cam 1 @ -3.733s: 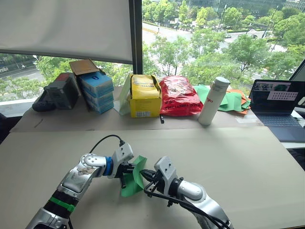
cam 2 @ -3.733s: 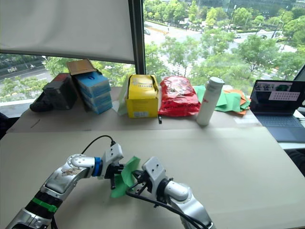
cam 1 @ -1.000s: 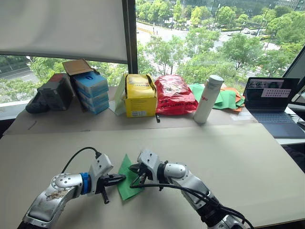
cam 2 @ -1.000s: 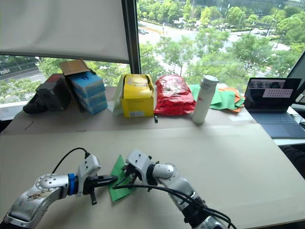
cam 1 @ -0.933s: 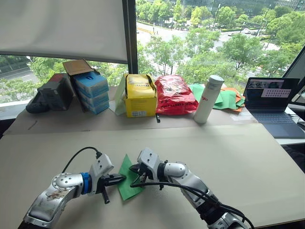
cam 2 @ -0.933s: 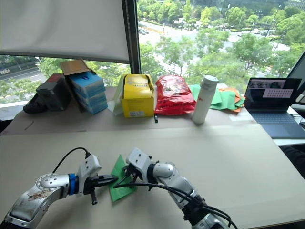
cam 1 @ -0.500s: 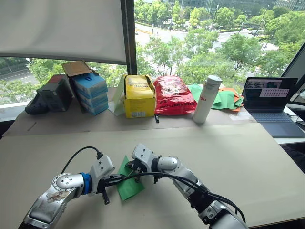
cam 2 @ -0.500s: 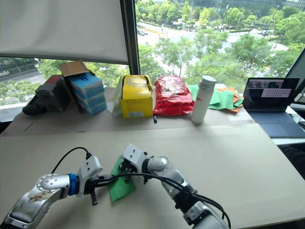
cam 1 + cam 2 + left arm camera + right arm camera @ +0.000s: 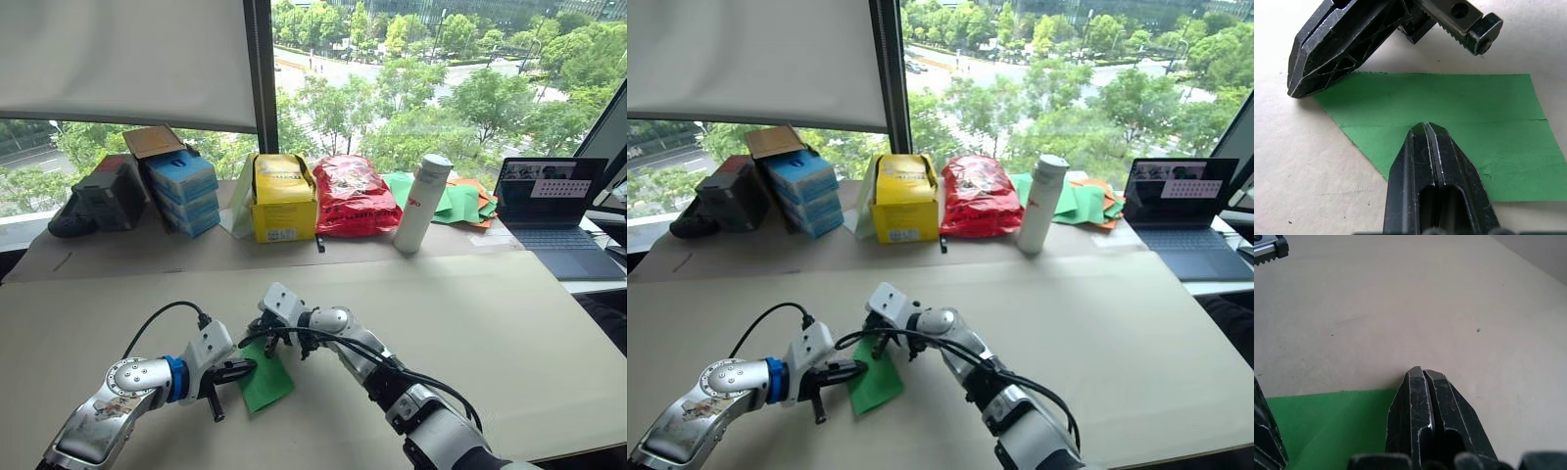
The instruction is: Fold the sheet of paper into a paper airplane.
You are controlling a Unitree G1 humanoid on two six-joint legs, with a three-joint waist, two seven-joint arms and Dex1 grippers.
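Observation:
The sheet of paper (image 9: pixel 270 384) lies flat on the beige table (image 9: pixel 509 333), bright green, folded to a tapered shape with a crease along it. My left gripper (image 9: pixel 251 367) comes in from the left, shut, with its tips pressing down on the paper's near-left edge (image 9: pixel 1469 107). My right gripper (image 9: pixel 263 339) is also shut, and its tips rest on the paper's far pointed end (image 9: pixel 1327 426). Nothing is pinched between either pair of fingers. The right gripper's fingers (image 9: pixel 1337 44) show beyond the paper in the left wrist view.
Along the window side stand blue boxes (image 9: pixel 182 186), a yellow box (image 9: pixel 284 198), a red bag (image 9: pixel 356 196), a white bottle (image 9: pixel 415 204), a heap of green and orange sheets (image 9: pixel 462 202) and a laptop (image 9: pixel 554 211). A black cable (image 9: pixel 162 318) loops over my left arm.
The paper, held up between both grippers 3.7 s ago, now lies flat. Over the last second my right gripper slid along it to the far end; the left stayed.

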